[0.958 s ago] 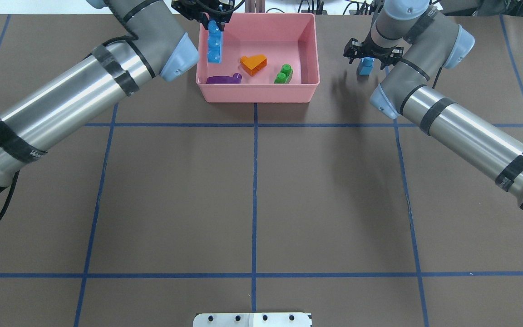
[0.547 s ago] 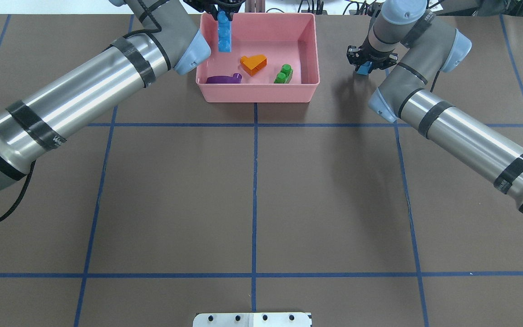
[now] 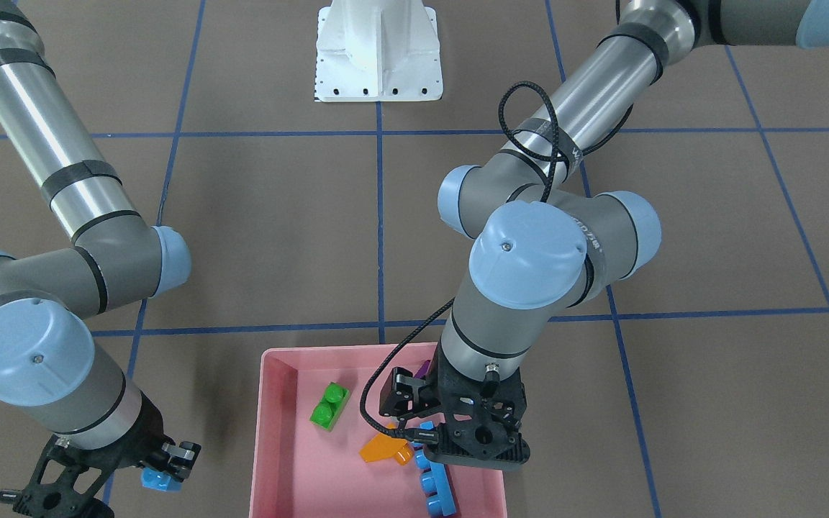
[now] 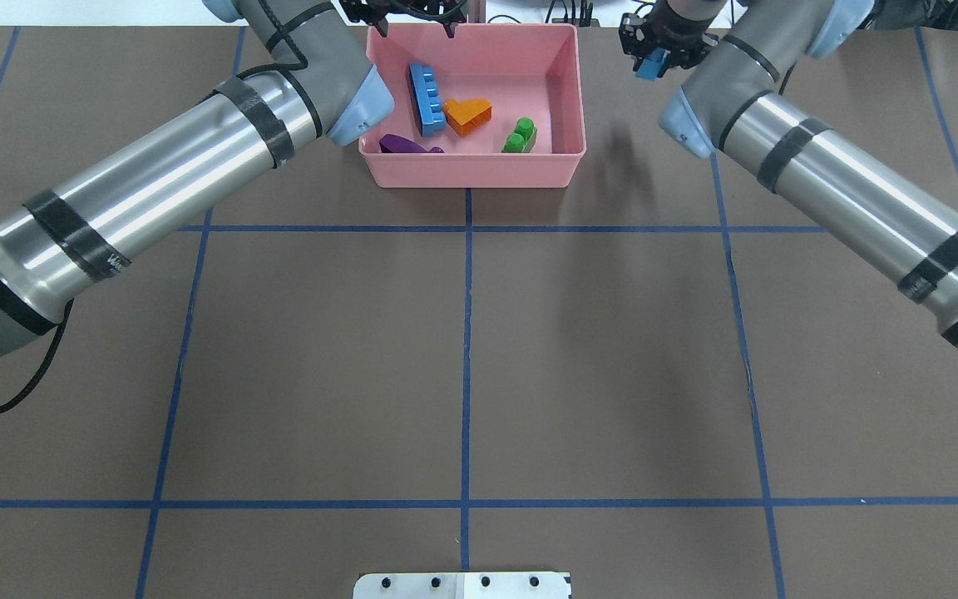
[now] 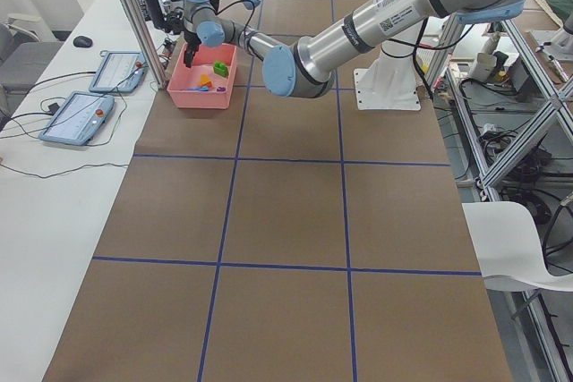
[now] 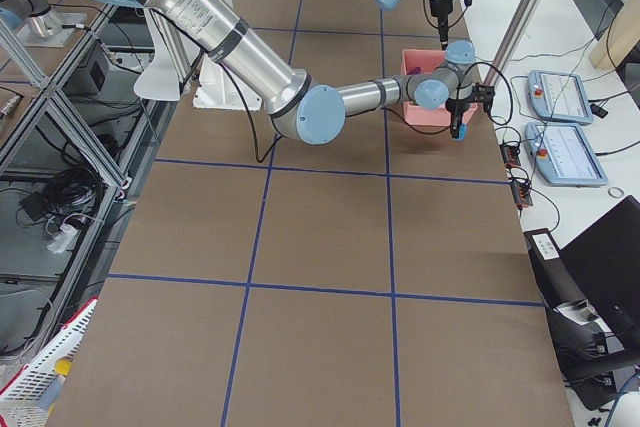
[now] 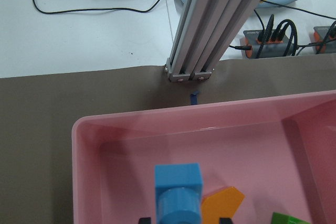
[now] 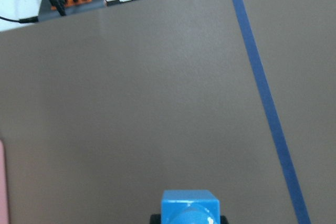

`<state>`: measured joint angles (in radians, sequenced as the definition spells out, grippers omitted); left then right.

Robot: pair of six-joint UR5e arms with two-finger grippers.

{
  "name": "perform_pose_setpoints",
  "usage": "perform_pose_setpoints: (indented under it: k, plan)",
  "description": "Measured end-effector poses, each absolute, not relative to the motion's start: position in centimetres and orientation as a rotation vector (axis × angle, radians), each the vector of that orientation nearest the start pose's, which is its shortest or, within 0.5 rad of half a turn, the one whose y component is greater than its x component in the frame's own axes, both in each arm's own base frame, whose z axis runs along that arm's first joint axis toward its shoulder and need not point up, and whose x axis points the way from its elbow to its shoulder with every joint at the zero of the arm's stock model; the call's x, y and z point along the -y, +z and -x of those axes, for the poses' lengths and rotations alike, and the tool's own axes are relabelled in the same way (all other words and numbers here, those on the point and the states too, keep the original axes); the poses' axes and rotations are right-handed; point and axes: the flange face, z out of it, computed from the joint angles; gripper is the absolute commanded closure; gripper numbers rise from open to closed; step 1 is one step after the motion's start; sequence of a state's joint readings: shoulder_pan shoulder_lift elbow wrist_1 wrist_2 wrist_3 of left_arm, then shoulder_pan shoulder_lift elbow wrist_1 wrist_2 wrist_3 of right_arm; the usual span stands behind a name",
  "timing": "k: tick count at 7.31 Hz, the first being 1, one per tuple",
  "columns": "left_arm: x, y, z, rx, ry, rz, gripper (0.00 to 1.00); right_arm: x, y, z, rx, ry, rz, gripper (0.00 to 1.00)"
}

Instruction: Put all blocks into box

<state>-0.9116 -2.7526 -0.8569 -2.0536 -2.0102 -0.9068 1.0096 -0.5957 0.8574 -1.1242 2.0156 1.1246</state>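
The pink box (image 4: 560, 83) holds the orange sloped block (image 4: 468, 116), the purple sloped block (image 4: 402, 146) and the green two-stud block (image 4: 519, 136). The long blue block (image 4: 427, 98) lies tilted in it, leaning on the orange block. My left gripper (image 4: 408, 17) hovers over the box's far left part. In the left wrist view its fingers stand apart from the long blue block (image 7: 178, 192). My right gripper (image 4: 658, 60) is shut on the tiny blue one-stud block (image 8: 189, 208) and holds it above the table, to the right of the box. This block also shows in the front view (image 3: 159, 478).
A white metal base (image 3: 378, 54) stands at the robot's side of the table. An aluminium post (image 7: 220, 24) rises just behind the box's far wall. Cables and teach pendants (image 5: 94, 96) lie on the white bench beyond the table's far edge.
The long blue block hung upright from my left gripper; now it lies tilted in the box and the gripper is off it. My right gripper has moved farther away with the tiny blue block.
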Motion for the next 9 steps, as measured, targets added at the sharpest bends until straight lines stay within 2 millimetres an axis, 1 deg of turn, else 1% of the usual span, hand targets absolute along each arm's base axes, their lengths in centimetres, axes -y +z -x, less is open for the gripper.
perform_pose_setpoints:
  k: [1,2,3,4,5,6,7,8,9]
  plan:
    - [73.9,12.0,-44.7,-0.958,-0.006,-0.340,0.00,78.5,26.1,39.0,0.828,0.409,-0.139,1.00]
    - [72.5,14.6,-42.0,-0.976,0.008,-0.315,0.00,78.2,22.8,40.6,0.847,0.444,-0.132,1.00]
    - [70.3,18.7,-38.5,-0.985,0.030,-0.315,0.00,77.4,20.6,43.2,0.856,0.470,-0.136,1.00]
    - [68.3,22.9,-33.9,-0.975,0.064,-0.326,0.00,76.3,19.8,46.1,0.863,0.488,-0.147,1.00]
    - [66.7,27.1,-28.4,-0.945,0.115,-0.338,0.00,75.1,20.0,48.8,0.873,0.494,-0.160,1.00]
    - [65.0,31.3,-23.0,-0.898,0.171,-0.346,0.00,74.0,20.3,51.1,0.874,0.490,-0.172,0.74]
    - [63.0,36.1,-18.2,-0.843,0.230,-0.346,0.00,73.1,20.7,52.7,0.872,0.482,-0.175,0.01]
    - [61.2,40.8,-14.2,-0.805,0.274,-0.335,0.00,72.6,20.8,53.5,0.872,0.475,-0.174,0.00]
    - [59.8,44.6,-10.9,-0.789,0.293,-0.318,0.00,72.6,20.3,53.2,0.884,0.470,-0.170,0.00]
